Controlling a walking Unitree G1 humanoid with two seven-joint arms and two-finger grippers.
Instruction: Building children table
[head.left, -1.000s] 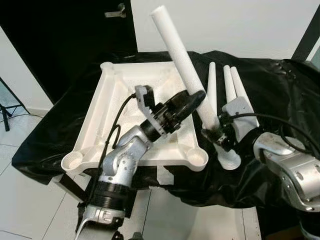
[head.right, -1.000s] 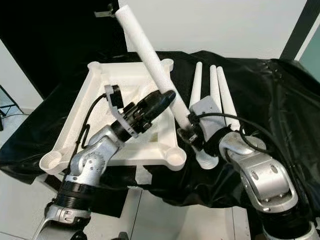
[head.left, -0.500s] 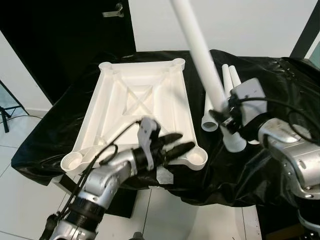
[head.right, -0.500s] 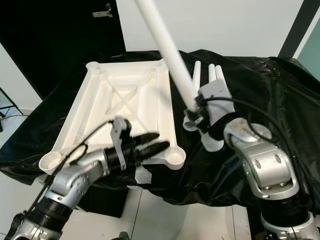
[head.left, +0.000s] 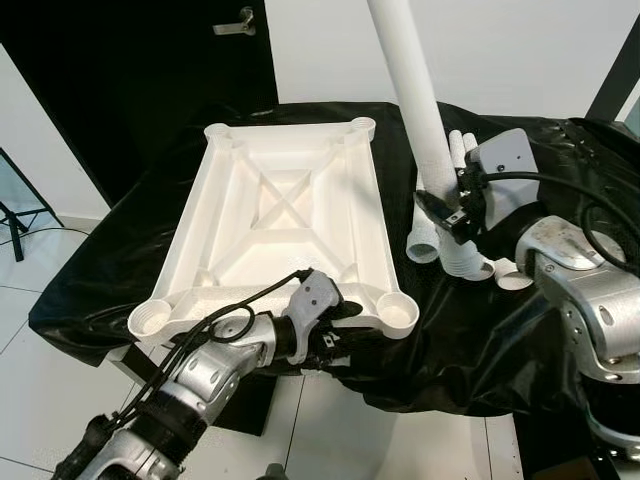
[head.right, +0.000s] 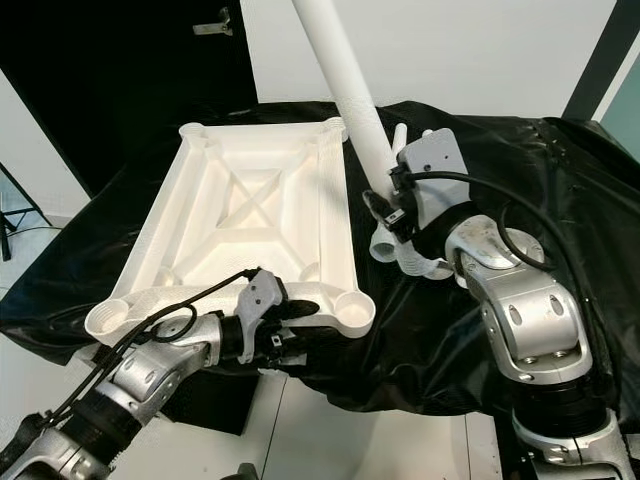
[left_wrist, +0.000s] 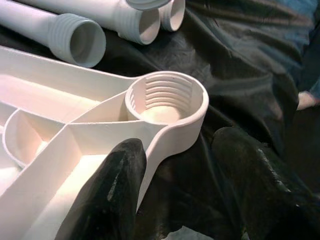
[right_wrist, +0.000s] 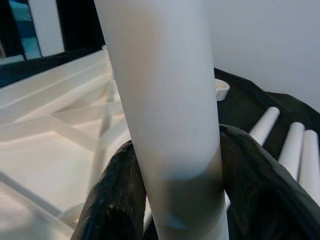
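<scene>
A white tabletop (head.left: 280, 215) lies upside down on the black cloth, with a threaded socket at each corner. My left gripper (head.left: 338, 318) is open at its near right corner, beside the socket (left_wrist: 165, 97). One finger (left_wrist: 110, 195) rests on the rim and the other (left_wrist: 260, 185) is outside over the cloth. My right gripper (head.left: 447, 207) is shut on a long white table leg (head.left: 412, 95), held steeply upright to the right of the tabletop. In the right wrist view its fingers (right_wrist: 115, 200) clamp the leg (right_wrist: 165, 100) near its lower end.
Other white legs (head.left: 460, 255) lie side by side on the cloth under the right gripper, threaded ends toward me (left_wrist: 75, 37). The black cloth (head.left: 520, 330) drapes over the table's front edge. A dark door (head.left: 130, 80) stands behind at the left.
My left gripper let go of the leg and dropped to the tabletop's near right corner. The right gripper tipped the leg more upright.
</scene>
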